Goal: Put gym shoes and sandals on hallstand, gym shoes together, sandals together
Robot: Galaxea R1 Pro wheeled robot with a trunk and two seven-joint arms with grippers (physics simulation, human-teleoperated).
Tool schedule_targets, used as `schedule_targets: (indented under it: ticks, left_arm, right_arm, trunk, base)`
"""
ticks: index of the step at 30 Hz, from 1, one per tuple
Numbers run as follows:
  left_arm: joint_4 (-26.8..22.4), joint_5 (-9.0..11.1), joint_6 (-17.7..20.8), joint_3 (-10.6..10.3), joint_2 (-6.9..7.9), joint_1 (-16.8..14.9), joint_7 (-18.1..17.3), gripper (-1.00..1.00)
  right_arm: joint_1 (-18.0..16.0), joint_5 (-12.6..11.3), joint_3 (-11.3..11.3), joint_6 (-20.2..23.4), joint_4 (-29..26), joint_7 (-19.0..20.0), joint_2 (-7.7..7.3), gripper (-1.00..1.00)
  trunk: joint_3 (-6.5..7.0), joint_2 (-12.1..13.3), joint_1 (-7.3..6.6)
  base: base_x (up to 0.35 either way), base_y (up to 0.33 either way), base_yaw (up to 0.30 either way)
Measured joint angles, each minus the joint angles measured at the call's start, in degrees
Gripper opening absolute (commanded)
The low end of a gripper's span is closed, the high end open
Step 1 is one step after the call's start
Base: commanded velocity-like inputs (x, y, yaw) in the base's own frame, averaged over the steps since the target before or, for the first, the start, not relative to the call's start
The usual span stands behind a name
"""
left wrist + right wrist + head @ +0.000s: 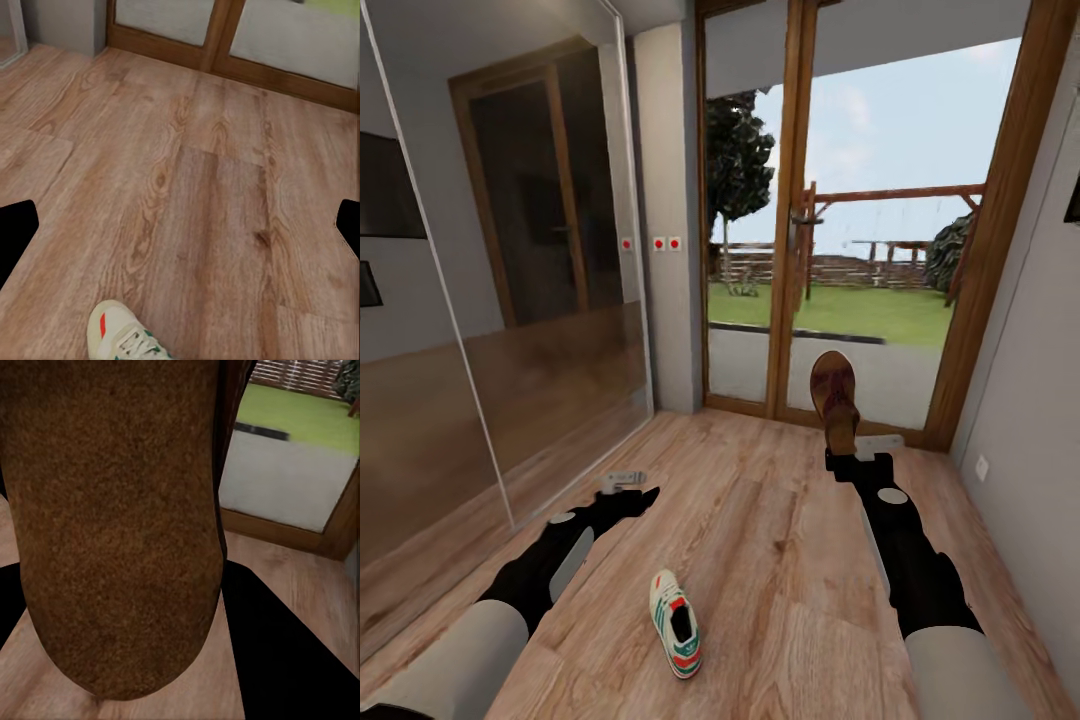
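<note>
R gripper (pixel 847 455) has its jaws clamped on a sandal (pixel 834 395), held upright above the floor (pixel 780 530) near the door (pixel 860 250), prob for carrying to the rack, while L gripper (pixel 628 484) hangs w/ jaws open just beyond the sneaker (pixel 676 622).

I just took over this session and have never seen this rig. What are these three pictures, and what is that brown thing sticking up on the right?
The large picture comes from a camera on the robot's head, looking down over its two black arms in a corridor. The other two come from cameras near each gripper.

The right gripper is shut on a brown sandal, held upright; it is the brown surface close up in the right wrist view.

The left gripper is open and holds nothing.

One gym shoe lies on the wood floor between the arms; its toe shows in the left wrist view.

Ahead is a glass door to a garden.
</note>
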Motion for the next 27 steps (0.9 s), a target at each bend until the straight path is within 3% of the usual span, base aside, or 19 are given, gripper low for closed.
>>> schedule_targets:
  ticks: [5, 18, 27]
  left_arm:
    - [-0.03, 0.0, 0.04, 0.02, 0.0, 0.0, 0.0, 1.0]
    - [-0.03, 0.01, 0.05, 0.02, 0.01, 0.01, 0.0, 1.0]
    - [-0.01, 0.0, 0.03, 0.09, 0.05, -0.01, 0.0, 1.0]
  right_arm:
    - [0.0, 0.03, 0.01, -0.04, 0.03, 0.0, 0.0, -1.0]
    - [-0.01, 0.02, 0.03, -0.04, 0.03, 0.0, 0.01, -1.0]
    - [0.01, 0.01, 0.02, -0.03, 0.01, 0.0, 0.03, -1.0]
  trunk:
    - [0.0, 0.0, 0.0]
    - [0.0, 0.0, -0.02]
    - [0.0, 0.0, 0.0]
  base:
    - [0.0, -0.106, 0.131]
    - [0.048, -0.022, 0.27]
    - [0.083, -0.067, 0.028]
